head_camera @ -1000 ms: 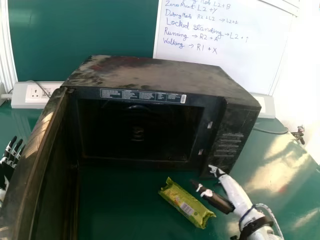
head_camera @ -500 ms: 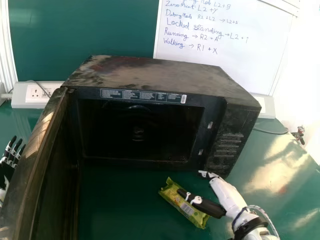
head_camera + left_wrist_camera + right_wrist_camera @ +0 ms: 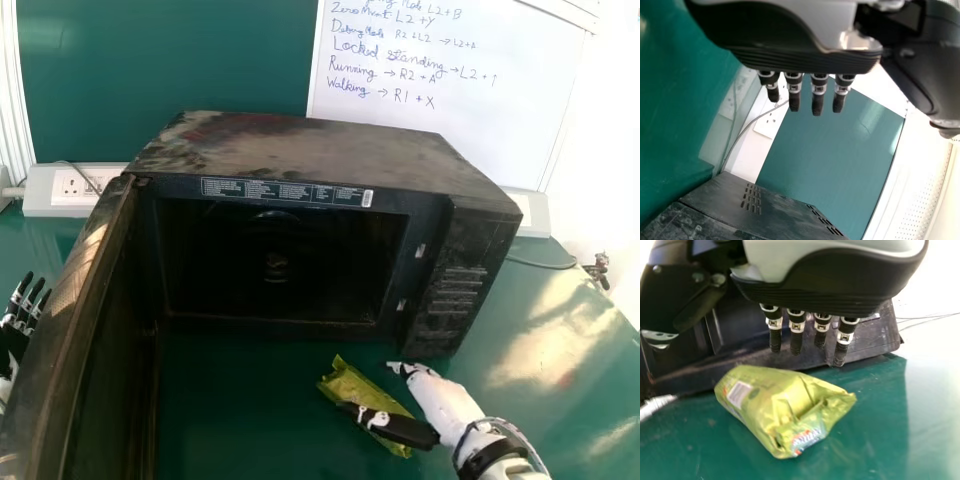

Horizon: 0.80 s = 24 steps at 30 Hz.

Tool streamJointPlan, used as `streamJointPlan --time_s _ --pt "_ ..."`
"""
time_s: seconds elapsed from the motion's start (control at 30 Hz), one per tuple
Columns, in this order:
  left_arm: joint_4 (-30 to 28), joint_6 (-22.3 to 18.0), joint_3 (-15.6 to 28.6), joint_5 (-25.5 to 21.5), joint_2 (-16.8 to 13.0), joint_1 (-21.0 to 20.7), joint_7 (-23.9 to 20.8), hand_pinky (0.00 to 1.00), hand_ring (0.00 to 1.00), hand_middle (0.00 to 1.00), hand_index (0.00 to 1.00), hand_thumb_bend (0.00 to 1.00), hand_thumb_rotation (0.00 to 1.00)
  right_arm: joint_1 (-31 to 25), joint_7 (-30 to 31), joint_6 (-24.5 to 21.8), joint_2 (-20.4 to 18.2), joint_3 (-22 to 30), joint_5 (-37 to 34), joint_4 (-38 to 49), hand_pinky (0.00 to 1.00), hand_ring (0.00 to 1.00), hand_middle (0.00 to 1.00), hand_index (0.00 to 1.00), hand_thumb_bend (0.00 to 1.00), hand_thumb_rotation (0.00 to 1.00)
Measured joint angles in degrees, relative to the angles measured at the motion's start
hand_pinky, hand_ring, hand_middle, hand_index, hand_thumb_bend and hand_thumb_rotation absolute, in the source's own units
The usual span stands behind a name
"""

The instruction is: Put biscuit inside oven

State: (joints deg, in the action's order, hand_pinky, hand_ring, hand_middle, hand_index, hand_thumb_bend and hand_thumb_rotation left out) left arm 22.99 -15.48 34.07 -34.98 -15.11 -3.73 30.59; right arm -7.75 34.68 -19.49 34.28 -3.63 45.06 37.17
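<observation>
My right hand (image 3: 440, 402) is at the lower right in the head view, its thumb over the green biscuit packet (image 3: 350, 385) and its fingers just past the packet's far side. In the right wrist view the same hand (image 3: 810, 290) has straight fingers, with the biscuit packet (image 3: 770, 400) lying on the table below them. The black oven (image 3: 280, 265) stands behind the packet, door (image 3: 75, 330) swung wide at the left. My left hand (image 3: 18, 325) rests beyond the door at the left edge; in the left wrist view that hand (image 3: 805, 55) has its fingers extended.
The green table (image 3: 250, 420) carries the oven and packet. Behind are a whiteboard (image 3: 450, 90) and a socket strip (image 3: 70, 190). A cable (image 3: 545, 263) runs along the table right of the oven.
My right hand has moved left and nearer the robot, its thumb passing from beside the packet to over it. The packet, oven and left hand have stayed in place.
</observation>
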Motion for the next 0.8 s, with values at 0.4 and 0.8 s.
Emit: streamJointPlan --time_s 0.4,0.8 --pt "-0.17 0.00 0.00 -0.01 0.05 0.01 -0.04 0.72 0.74 0.81 0.90 0.12 0.00 2.78 7.09 -1.86 -0.20 -4.20 11.70 0.34 0.88 0.98 0.97 0.95 1.00 0.18" --pt "0.26 -0.01 0.00 -0.03 0.02 -0.14 0.39 0.72 0.74 0.80 0.90 0.13 0.00 3.09 5.70 1.59 -3.11 -7.95 20.67 -2.41 0.88 0.96 0.95 0.94 0.99 0.16"
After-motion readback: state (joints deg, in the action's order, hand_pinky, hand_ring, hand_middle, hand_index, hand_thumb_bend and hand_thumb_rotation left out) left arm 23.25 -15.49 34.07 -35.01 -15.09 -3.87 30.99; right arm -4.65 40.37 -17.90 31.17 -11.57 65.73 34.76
